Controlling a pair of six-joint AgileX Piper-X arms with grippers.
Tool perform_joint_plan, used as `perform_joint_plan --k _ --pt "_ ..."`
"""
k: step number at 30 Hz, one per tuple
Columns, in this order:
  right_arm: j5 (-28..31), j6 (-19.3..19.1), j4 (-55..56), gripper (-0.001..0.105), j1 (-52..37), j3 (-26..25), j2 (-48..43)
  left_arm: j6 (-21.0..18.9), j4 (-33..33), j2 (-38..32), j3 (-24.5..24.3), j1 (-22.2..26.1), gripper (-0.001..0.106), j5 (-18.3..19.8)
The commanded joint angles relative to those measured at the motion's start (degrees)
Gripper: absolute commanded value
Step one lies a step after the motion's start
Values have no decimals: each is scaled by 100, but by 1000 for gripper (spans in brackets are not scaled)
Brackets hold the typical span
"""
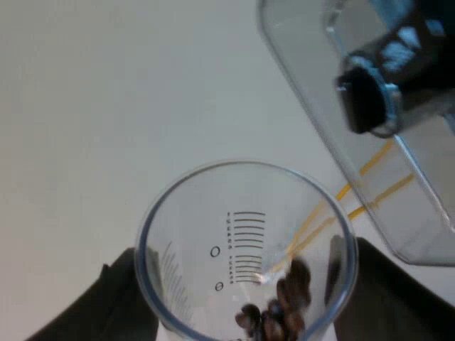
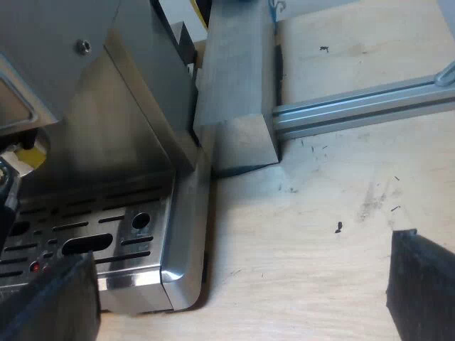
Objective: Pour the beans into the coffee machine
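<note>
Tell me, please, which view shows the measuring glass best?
The left wrist view: the left claw holds the measuring glass, seen from above, beans at its bottom. The right wrist view faces the espresso machine and the table.

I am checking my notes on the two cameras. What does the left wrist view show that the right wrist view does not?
Left wrist view: the left tool grips a measuring glass with coffee beans, beside the clear bean hopper. Right wrist view: the right tool, open, hangs over the wooden table by the drip tray of the espresso machine. Shared: each shows a part of that machine.
</note>
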Motion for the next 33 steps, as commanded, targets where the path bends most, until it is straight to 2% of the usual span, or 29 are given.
perform_joint_plan --k 1,2,11,21,22,23,24,25,27,29,30,31,33 --pt "-55 1 25 82 -5 -57 -26 378 -31 -97 -31 -28 22 -51" --pt "-55 1 49 82 -5 -57 -26 539 -31 -97 -31 -28 22 -51" --pt "-55 1 112 82 -5 -57 -26 1123 -31 -77 -31 -28 22 -61" --pt "-55 1 248 82 -5 -57 -26 1081 -31 -63 -31 -28 22 -50" --pt "-55 1 248 82 -5 -57 -26 777 -31 -63 -31 -28 22 -41" --pt "-55 1 248 82 -5 -57 -26 256 -44 -63 -31 -2 22 -45" --pt "-55 1 248 82 -5 -57 -26 58 -75 -63 -31 -1 22 -45" --pt "-55 1 248 82 -5 -57 -26 -503 -156 -63 -31 39 22 -121" --pt "-55 1 248 82 -5 -57 -26 -1244 -311 -63 -31 69 22 -163" --pt "-55 1 248 82 -5 -57 -26 -1408 -387 -63 -31 96 22 -214" --pt "-55 1 248 82 -5 -57 -26 -2279 -652 -85 -31 151 22 -513" --pt "-55 1 248 82 -5 -57 -26 -2449 -694 -86 -31 166 22 -636" --pt "-55 1 248 82 -5 -57 -26 -3030 -821 -101 -31 190 22 -902"
